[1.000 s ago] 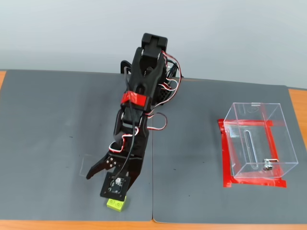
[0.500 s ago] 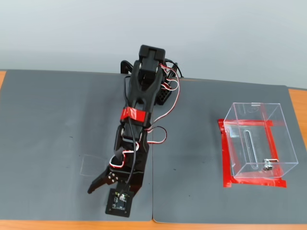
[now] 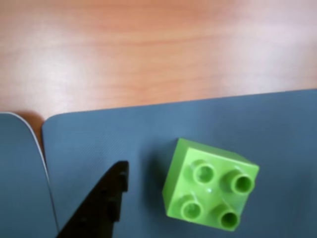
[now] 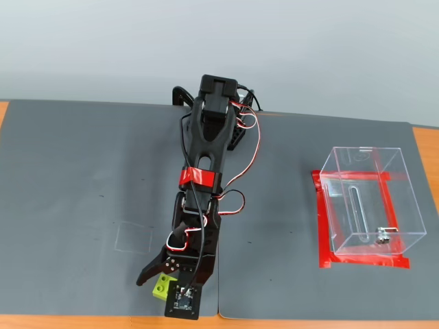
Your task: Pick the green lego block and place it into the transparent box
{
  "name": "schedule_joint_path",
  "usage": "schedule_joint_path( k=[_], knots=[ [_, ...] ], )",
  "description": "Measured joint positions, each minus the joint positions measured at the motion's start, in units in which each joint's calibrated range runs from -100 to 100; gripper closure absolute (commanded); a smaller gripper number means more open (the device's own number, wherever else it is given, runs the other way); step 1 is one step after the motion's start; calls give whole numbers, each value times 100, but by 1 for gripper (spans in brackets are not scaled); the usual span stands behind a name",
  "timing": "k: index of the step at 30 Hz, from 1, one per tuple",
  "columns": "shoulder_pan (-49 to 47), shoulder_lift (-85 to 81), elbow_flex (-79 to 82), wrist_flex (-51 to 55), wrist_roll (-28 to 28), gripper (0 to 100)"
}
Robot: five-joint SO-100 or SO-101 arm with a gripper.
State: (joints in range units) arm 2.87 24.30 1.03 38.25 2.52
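Brick first: green lego block [image 3: 210, 191] lying studs-up on the grey mat [image 3: 277, 129] in the wrist view, flat, a little turned, untouched. Dark fingers [image 3: 101, 206] spread wide, grasping nothing; only one showing here, at 8 o'clock of the block with a strip of bare mat between, the other out of frame. Beyond, at 12 o'clock, the mat's edge and the wooden table [image 3: 158, 44].

Seen from the fixed view, changed within the last second: arm [image 4: 209, 147] stretched further toward 6 o'clock and sunk lower. Block [image 4: 160, 288], hidden under the wrist half a second ago, now peeking out again at 7 o'clock of the arm, in the gap beside the outstretched finger [image 4: 152, 269]. Same spot on the mat as a second ago, so not nudged.

Meaning for the task: approach probably all but finished and closing on the brick next; still worth checking that the hidden finger sits on the far side.

Farthest off, toward 2 o'clock of the block and well apart: transparent box [image 4: 367, 202], empty, standing on its red tape [image 4: 322, 226].
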Motion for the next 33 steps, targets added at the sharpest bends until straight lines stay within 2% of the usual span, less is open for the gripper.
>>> schedule_joint_path(
  k=[33],
  knots=[
    [287,0,207,286,-59,56]
  ],
)
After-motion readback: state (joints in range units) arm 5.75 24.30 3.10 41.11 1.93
